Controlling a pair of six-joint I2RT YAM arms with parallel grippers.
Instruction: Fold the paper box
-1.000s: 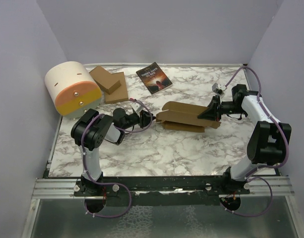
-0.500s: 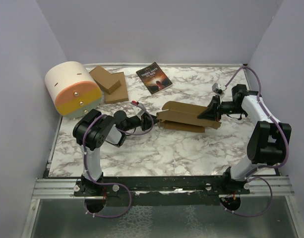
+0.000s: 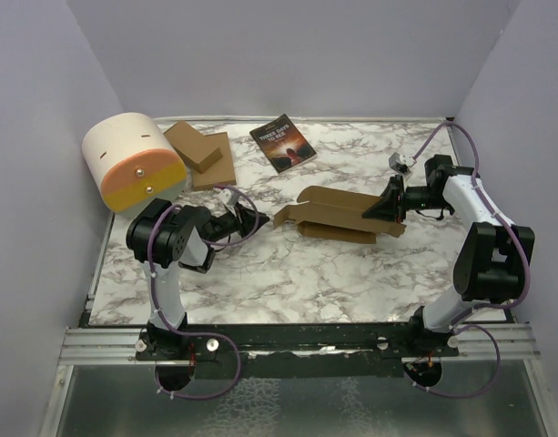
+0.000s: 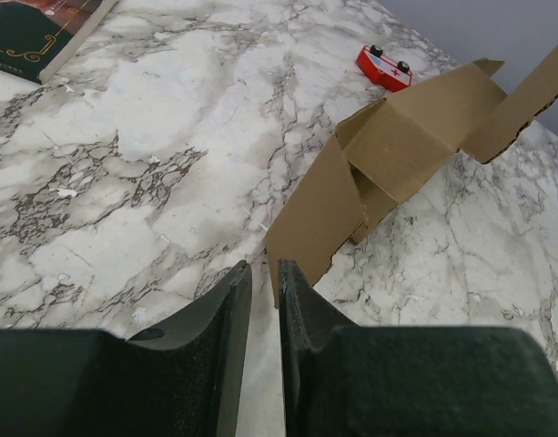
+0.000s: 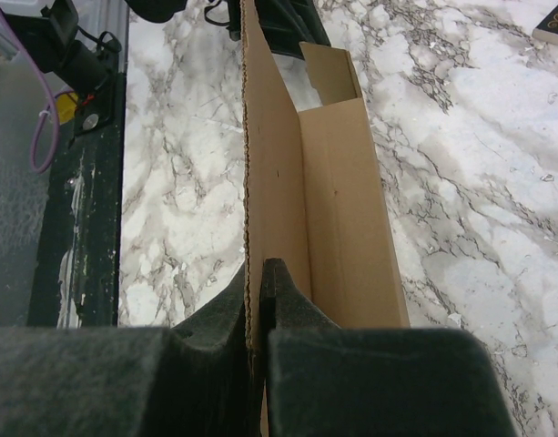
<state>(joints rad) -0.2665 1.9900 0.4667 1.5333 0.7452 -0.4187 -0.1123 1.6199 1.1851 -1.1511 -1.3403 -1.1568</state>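
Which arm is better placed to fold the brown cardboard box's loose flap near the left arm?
Probably left. The left fingers are empty and point at that flap; the right fingers are clamped on the far end of the brown cardboard box, steadying it.

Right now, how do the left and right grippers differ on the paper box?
The left gripper has its fingers slightly apart; the right gripper is shut. The right gripper clamps a wall of the paper box at one end; the left gripper seems to grip nothing, with the opposite flap's corner just at its tips. The left sits low, the right higher, facing the box from opposite ends.
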